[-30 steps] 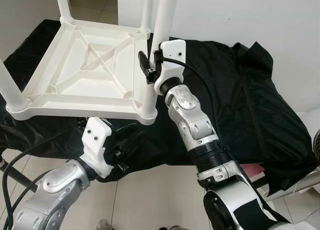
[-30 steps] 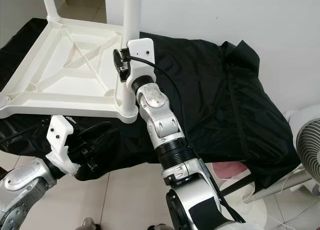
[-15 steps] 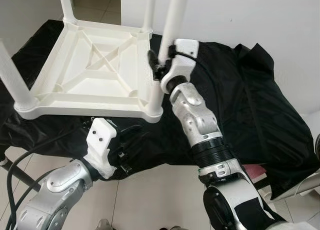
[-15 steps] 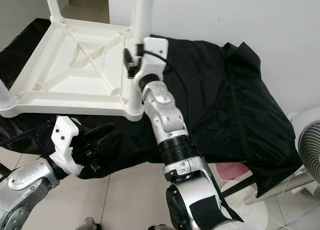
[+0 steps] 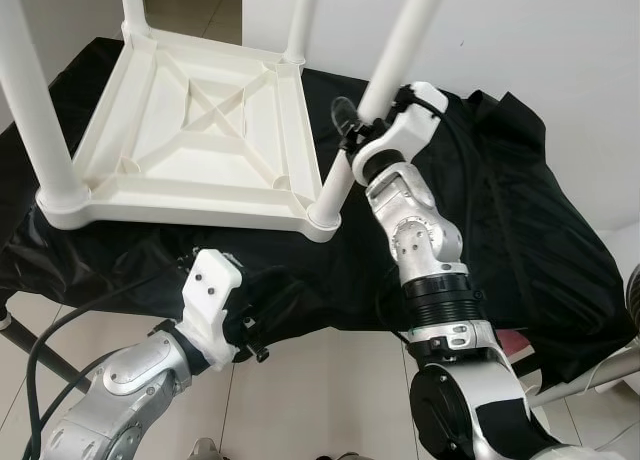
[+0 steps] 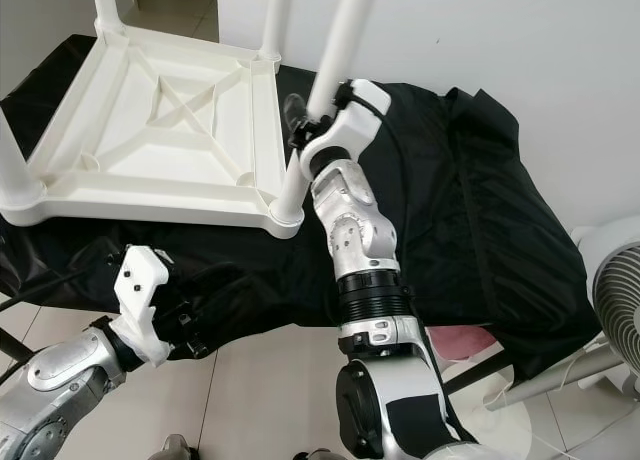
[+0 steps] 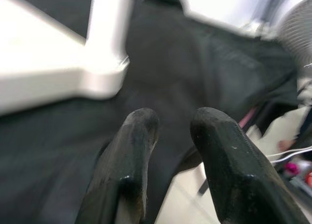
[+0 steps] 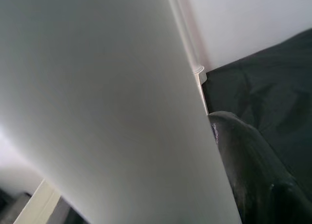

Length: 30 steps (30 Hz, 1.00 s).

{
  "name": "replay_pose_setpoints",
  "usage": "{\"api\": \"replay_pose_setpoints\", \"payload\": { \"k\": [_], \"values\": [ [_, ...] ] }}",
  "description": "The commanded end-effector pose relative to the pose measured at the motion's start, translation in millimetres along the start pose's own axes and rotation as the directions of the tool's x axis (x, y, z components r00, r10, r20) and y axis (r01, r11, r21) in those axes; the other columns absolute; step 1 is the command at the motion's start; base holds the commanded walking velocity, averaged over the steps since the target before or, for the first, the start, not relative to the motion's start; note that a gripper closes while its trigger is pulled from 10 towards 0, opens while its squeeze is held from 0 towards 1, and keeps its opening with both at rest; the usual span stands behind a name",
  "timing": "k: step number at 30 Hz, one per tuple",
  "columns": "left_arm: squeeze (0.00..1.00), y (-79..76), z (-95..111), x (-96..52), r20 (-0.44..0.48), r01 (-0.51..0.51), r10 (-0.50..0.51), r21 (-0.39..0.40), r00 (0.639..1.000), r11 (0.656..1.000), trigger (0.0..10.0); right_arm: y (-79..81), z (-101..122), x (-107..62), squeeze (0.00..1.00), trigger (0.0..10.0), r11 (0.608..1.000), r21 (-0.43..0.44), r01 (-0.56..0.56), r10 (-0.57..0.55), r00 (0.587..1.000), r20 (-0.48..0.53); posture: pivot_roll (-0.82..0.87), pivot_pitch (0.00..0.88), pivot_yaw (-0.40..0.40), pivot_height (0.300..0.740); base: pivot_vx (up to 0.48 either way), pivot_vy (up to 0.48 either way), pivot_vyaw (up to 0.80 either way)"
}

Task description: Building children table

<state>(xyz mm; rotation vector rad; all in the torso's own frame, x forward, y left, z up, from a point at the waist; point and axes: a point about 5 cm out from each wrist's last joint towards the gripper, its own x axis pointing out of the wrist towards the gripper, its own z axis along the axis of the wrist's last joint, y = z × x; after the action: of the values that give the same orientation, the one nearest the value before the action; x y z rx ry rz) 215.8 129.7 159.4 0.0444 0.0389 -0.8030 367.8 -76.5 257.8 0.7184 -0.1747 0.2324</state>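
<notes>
Left eye view showed the right claw [image 5: 358, 140] clenched around a white leg [image 5: 385, 90], tilted, seated in the near corner of the upturned table [image 5: 190, 130] beside it. Left claw [image 7: 170, 136], released, hovered below the table's edge over black cloth [image 5: 520, 210].

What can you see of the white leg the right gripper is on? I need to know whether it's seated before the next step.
The white leg is a smooth, round, plastic-looking tube. Its lower end sits in the near right corner socket of the upturned white table, and it leans away to the right rather than standing upright. The right gripper is closed around it partway up. Whether it is fully seated cannot be told.
</notes>
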Motion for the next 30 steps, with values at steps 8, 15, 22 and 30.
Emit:
{"api": "replay_pose_setpoints", "payload": {
  "k": [8, 15, 22, 30],
  "values": [
    [0.0, 14.9, -7.3, 6.8, -0.029, -0.114, 0.114, -0.004, 0.993, 0.993, 10.0, -0.9, -12.3, -19.0, 0.0, 10.0, 0.912, 0.41, -0.022, 0.02, 1.0, 0.009, 0.09, 0.093, -0.114, 0.74, 0.0, 0.0, 0.0],
    [0.0, 61.9, -11.6, -22.4, -0.173, -0.076, 0.088, 0.073, 0.981, 0.994, 10.0, -31.1, -7.2, -39.5, 0.0, 10.0, 0.853, 0.523, 0.002, -0.013, 1.0, 0.018, 0.07, 0.084, -0.1, 0.74, 0.0, 0.0, 0.0],
    [0.0, 146.0, -5.5, -25.5, -0.254, -0.316, 0.412, 0.345, 0.875, 0.884, 10.0, -47.2, -7.6, -53.4, 0.0, 10.0, 0.822, 0.57, 0.009, -0.025, 0.999, 0.02, 0.07, 0.085, -0.081, 0.74, 0.0, 0.0, 0.0],
    [0.0, 195.9, 48.2, 31.8, -0.086, -0.665, 0.693, 0.218, 0.715, 0.714, 10.0, -70.7, -15.8, -75.2, 0.0, 10.0, 0.762, 0.645, 0.052, -0.057, 0.998, -0.013, 0.06, 0.083, -0.063, 0.74, 0.0, 0.0, 0.0]
  ]
}}
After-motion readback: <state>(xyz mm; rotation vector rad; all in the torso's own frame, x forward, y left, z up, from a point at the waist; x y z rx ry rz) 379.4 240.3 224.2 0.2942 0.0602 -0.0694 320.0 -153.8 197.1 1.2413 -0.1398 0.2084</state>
